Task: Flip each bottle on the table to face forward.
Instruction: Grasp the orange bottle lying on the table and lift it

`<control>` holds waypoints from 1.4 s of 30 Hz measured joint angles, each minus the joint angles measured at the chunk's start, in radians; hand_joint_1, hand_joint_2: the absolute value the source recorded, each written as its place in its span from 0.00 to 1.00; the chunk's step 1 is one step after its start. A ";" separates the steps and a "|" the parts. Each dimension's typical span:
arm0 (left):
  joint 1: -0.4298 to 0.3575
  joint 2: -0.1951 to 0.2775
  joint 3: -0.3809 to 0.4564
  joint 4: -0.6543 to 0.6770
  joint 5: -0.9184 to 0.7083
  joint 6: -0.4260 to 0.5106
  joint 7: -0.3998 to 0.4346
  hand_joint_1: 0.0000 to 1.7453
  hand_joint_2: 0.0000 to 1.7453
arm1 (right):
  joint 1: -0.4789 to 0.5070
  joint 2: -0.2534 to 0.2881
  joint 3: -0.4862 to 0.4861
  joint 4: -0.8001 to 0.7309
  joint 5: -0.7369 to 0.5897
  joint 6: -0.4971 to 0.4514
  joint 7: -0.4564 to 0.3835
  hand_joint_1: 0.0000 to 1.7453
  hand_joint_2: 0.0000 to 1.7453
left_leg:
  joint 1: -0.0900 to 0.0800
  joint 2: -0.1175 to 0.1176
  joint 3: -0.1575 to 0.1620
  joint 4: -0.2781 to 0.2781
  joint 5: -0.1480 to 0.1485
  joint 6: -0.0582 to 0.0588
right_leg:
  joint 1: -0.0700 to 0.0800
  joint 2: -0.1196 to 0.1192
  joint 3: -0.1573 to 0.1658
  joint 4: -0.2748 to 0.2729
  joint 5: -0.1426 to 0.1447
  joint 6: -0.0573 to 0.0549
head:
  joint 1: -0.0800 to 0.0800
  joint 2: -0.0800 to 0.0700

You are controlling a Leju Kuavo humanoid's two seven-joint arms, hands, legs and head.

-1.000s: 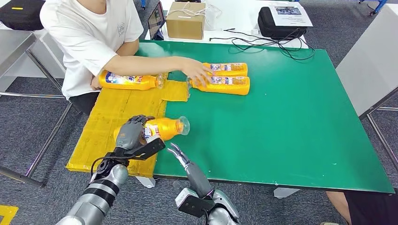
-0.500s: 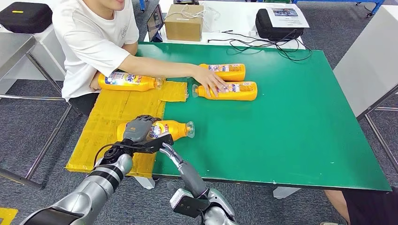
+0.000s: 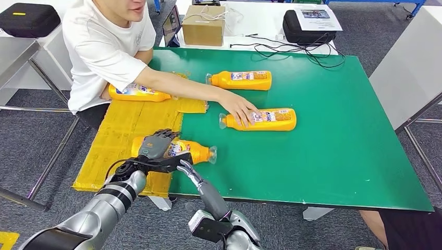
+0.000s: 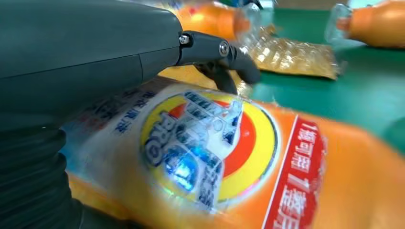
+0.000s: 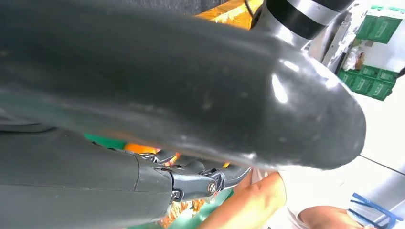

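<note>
An orange bottle (image 3: 192,151) lies on its side where the yellow cardboard meets the green table, its cap pointing right. My left hand (image 3: 155,145) rests open on top of its body. In the left wrist view its colourful label (image 4: 210,152) faces the camera under my fingers (image 4: 224,55). My right hand (image 3: 199,182) hovers at the table's front edge just below this bottle, with its fingers stretched out and nothing in them. It also fills the right wrist view (image 5: 167,109). A person's hand (image 3: 238,107) rests on a second bottle (image 3: 268,119). A third bottle (image 3: 242,79) lies farther back.
Another bottle (image 3: 136,92) lies on the yellow cardboard (image 3: 117,135) under the person's arm. The person sits at the table's far left corner. A cardboard box (image 3: 204,23), a black case (image 3: 307,23) and cables sit on the white table behind.
The person slid the second bottle nearer and to the right. My left hand turned its bottle and shifted it slightly right. The right hand rose a little.
</note>
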 joint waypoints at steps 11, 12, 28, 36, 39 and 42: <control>0.024 0.022 0.055 -0.083 0.160 -0.208 -0.195 0.00 0.00 | -0.020 -0.011 0.030 0.019 -0.048 -0.010 0.000 0.00 0.00 | 0.000 -0.003 0.000 0.000 0.000 0.000 | -0.001 -0.001 0.001 0.000 0.000 0.000 | 0.000 0.000; 0.027 0.024 0.054 -0.089 0.161 -0.209 -0.196 0.00 0.00 | -0.022 -0.012 0.031 0.020 -0.049 -0.010 0.000 0.00 0.00 | 0.000 -0.003 0.000 0.000 0.000 0.000 | -0.001 -0.001 0.001 0.000 0.000 0.000 | 0.000 0.000; 0.145 0.006 0.128 -0.418 0.765 -0.387 -0.228 0.00 1.00 | -0.039 -0.013 0.026 0.045 -0.008 -0.022 0.000 0.00 0.00 | 0.000 -0.003 -0.007 0.001 0.001 0.000 | 0.000 -0.001 -0.006 0.000 0.000 0.000 | 0.000 0.000; 0.190 -0.089 0.242 -0.635 1.062 -0.276 -0.143 0.00 1.00 | -0.017 -0.013 0.006 0.043 0.055 -0.075 0.002 0.00 0.00 | -0.001 -0.004 -0.008 0.001 0.000 0.001 | 0.000 -0.001 -0.007 -0.001 0.000 0.000 | 0.000 0.000; 0.222 -0.106 0.256 -0.691 1.094 -0.221 -0.152 0.00 1.00 | -0.001 -0.025 0.002 0.020 0.179 -0.154 0.054 0.00 0.00 | -0.001 -0.003 -0.009 0.001 0.000 0.001 | 0.000 -0.001 -0.007 -0.001 0.000 0.000 | 0.000 0.000; 0.270 -0.119 0.264 -0.780 1.095 -0.149 -0.173 0.00 1.00 | 0.007 -0.080 0.002 -0.031 0.432 -0.249 0.209 0.00 0.50 | -0.001 -0.003 -0.009 0.001 0.000 0.001 | -0.001 -0.001 -0.008 -0.001 0.000 0.000 | 0.000 0.000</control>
